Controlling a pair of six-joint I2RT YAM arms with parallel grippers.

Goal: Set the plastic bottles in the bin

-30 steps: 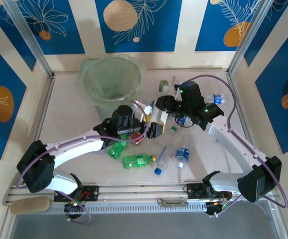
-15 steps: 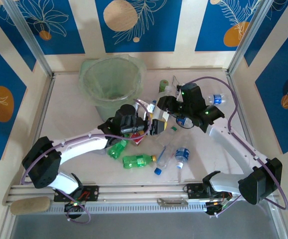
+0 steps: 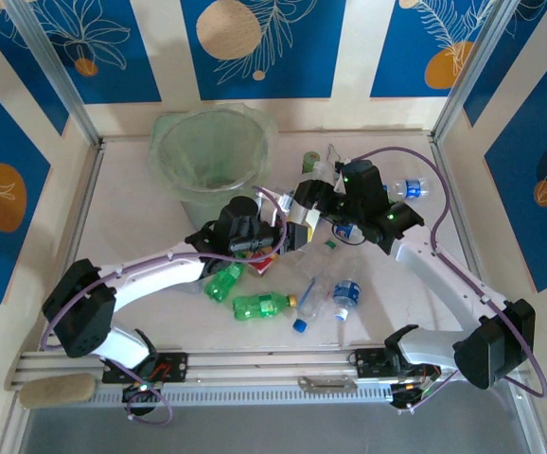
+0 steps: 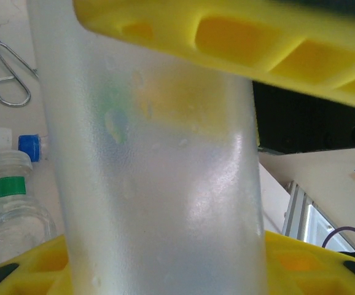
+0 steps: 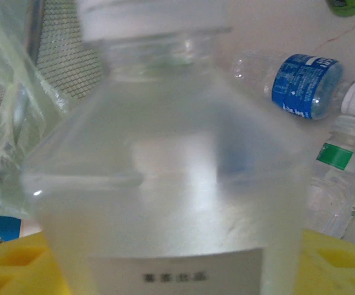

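Frosted bottle [image 5: 165, 172] hangs mid-table, just near-right of the bin [image 3: 171, 142], its long axis running across the right gripper's fingers with the white cap pointing to the back of the table. The left gripper [image 4: 165, 147], wide a second ago, now clamps the bottle's body. Whether the right jaws grip it, I cannot tell.

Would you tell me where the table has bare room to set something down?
Bare: the table left of the bin, toward the left wall, and a strip between the green bottle and the front rail. Crowded: the middle, among the bottles.
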